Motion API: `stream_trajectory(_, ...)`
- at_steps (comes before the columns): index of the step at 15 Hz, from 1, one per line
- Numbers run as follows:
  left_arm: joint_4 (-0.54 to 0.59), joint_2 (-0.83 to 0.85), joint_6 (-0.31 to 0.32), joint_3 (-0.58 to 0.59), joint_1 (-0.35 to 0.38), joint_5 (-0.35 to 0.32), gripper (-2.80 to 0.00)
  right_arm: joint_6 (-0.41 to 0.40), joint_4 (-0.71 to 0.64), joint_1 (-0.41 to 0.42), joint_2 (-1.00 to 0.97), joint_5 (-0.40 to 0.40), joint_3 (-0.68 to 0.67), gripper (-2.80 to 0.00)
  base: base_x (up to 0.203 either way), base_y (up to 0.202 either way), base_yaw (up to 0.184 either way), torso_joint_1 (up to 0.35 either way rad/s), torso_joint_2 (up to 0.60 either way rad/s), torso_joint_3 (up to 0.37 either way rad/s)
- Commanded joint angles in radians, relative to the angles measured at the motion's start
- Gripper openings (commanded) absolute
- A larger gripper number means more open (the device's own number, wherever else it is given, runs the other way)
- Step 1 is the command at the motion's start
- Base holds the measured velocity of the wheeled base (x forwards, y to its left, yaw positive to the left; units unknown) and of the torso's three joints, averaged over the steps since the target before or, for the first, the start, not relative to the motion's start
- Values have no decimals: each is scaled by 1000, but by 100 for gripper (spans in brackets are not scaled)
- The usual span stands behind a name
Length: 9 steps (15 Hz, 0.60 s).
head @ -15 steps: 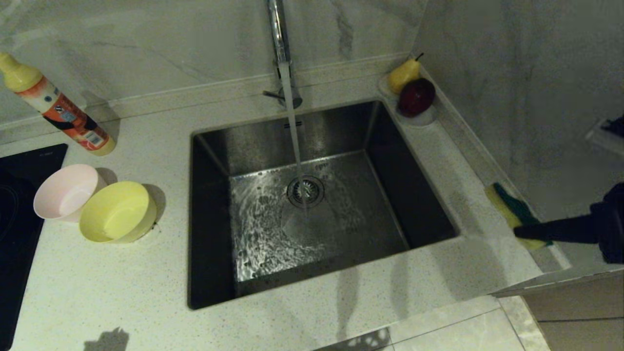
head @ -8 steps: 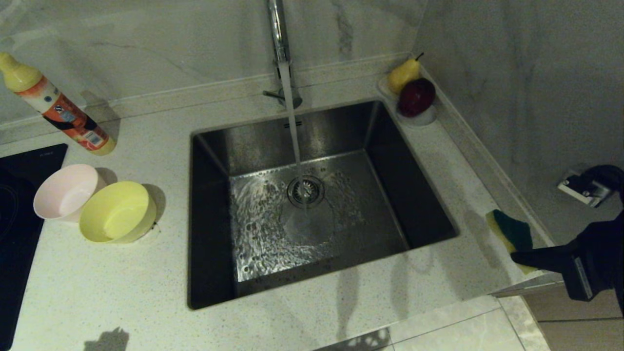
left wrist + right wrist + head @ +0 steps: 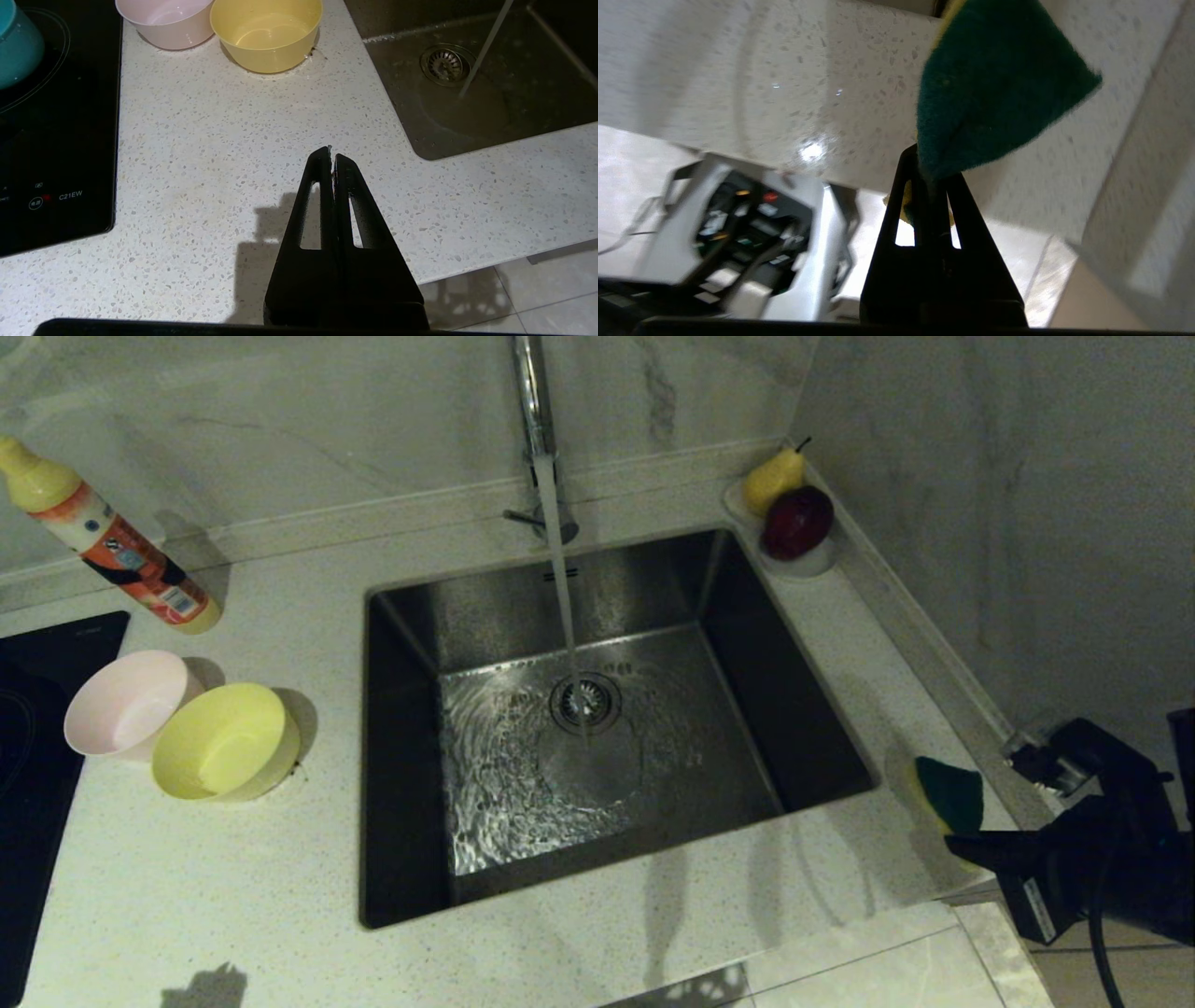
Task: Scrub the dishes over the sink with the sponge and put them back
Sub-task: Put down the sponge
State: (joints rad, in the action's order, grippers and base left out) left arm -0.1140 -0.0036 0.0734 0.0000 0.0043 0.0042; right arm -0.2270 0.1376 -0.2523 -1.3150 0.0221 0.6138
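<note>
The sponge, yellow with a dark green side, hangs just above the counter right of the sink, pinched at one corner by my shut right gripper. In the right wrist view the green face of the sponge sticks out past the gripper. A pink bowl and a yellow bowl stand side by side left of the sink. A light blue bowl sits on the black hob. My left gripper hangs shut and empty over the front counter.
Water runs from the chrome tap onto the drain strainer. A detergent bottle leans at the back left. A white dish with a pear and an apple sits at the back right corner. The hob lies at far left.
My right arm has swung toward the counter's front edge and turned, carrying the sponge away from the wall ledge toward the sink's right rim. The left arm has not moved.
</note>
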Motion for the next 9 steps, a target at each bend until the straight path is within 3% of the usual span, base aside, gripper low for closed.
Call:
stream_trajectory(1, -1, 4, 0, 40, 0, 0, -280, -37, 119, -2, -61, -3, -42, -280, 0, 0, 0, 0, 0, 0)
stream_trajectory(4, -1, 3, 1, 40, 0, 0, -280, -47, 186, -1, -113, -54, -33, -280, 0, 0, 0, 0, 0, 0)
stream_trajectory(9, -1, 2, 0, 40, 0, 0, -280, -58, 267, 3, -203, -54, -15, -280, 0, 0, 0, 0, 0, 0)
